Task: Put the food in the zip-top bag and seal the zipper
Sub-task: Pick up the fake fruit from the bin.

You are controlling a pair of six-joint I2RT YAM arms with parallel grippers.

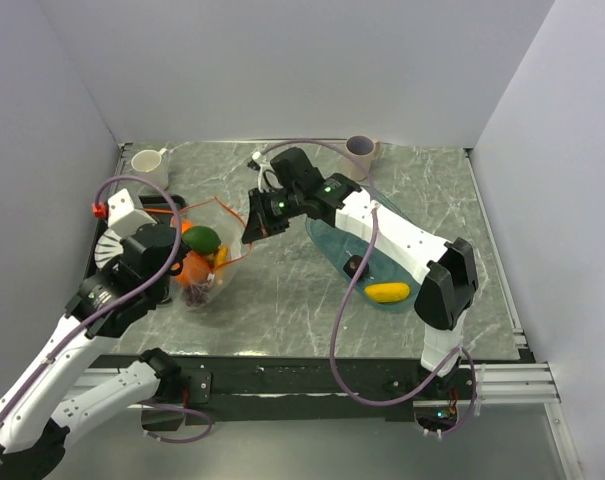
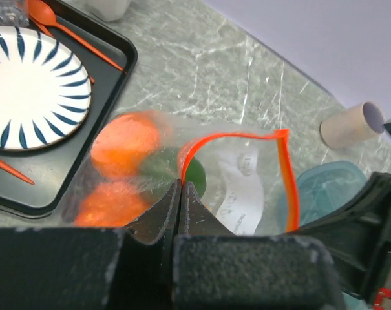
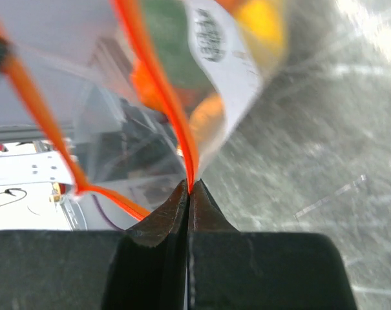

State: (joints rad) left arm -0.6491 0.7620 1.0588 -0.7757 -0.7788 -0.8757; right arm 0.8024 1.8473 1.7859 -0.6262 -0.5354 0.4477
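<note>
Currently | left gripper (image 2: 181,187), right gripper (image 3: 190,188): clamped on orange-red zipper strip (image 2: 287,174) of clear crinkly bag (image 2: 247,187) | risk: uneven pull frees strip

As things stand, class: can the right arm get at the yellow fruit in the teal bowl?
Probably not yet. The right hand is shut on the zipper, and the fruit lies in the bowl, close beside that arm's own links. It would need to let go first.

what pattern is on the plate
White with dark blue strokes radiating out toward the rim. The plate shows best in the left wrist view.
</note>
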